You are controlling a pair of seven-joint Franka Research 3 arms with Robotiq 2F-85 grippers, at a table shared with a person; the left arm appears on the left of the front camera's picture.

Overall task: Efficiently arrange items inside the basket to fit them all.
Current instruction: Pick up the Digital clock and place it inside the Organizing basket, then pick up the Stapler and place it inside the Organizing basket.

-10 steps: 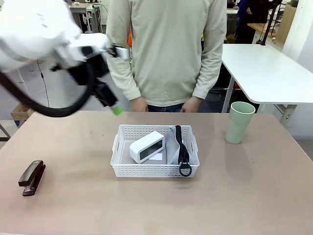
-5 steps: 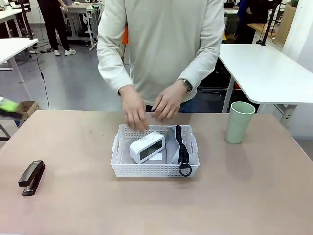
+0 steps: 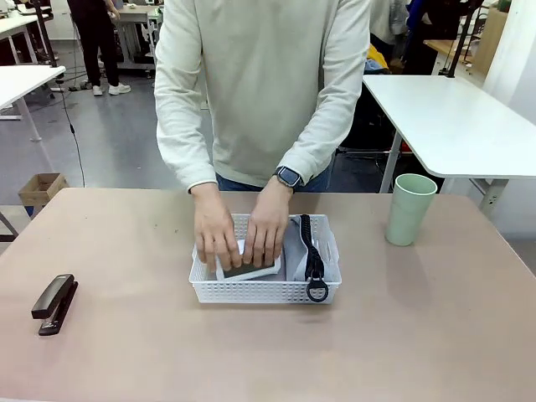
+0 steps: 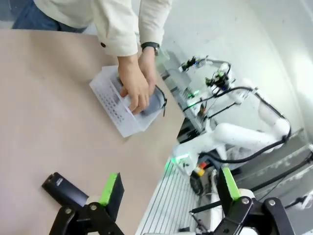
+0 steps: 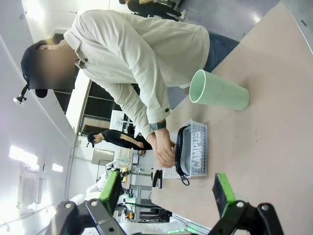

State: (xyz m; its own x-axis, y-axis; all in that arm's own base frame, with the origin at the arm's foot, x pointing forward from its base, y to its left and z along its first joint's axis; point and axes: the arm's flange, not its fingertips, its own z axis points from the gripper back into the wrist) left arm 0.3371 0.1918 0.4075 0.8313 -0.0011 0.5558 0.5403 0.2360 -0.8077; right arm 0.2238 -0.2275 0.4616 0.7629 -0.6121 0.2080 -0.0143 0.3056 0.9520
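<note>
The basket (image 3: 265, 291) sits in the middle of the bench (image 3: 419, 335), just in front of the person standing at the far side. The person's hands (image 3: 218, 239) are both inside it, side by side, pressing flat on the block (image 3: 249, 270), which lies in the basket's left half with only its near edge showing under the fingers. The pouch (image 3: 295, 251) fills the right half, standing on edge against the side wall. Its strap (image 3: 312, 255) runs along its top and loops over the basket's near rim.

The cup (image 3: 410, 209) stands upright on the bench to the right of the basket, well apart from it. The stapler (image 3: 54, 303) lies flat near the bench's left edge, far from the basket.

The robot's left hand (image 4: 170, 188) hangs above the bench with its fingers spread wide and nothing between them; the stapler lies just beyond one fingertip. The robot's right hand (image 5: 167, 191) is likewise spread wide and empty, looking across the bench at the cup and basket.
</note>
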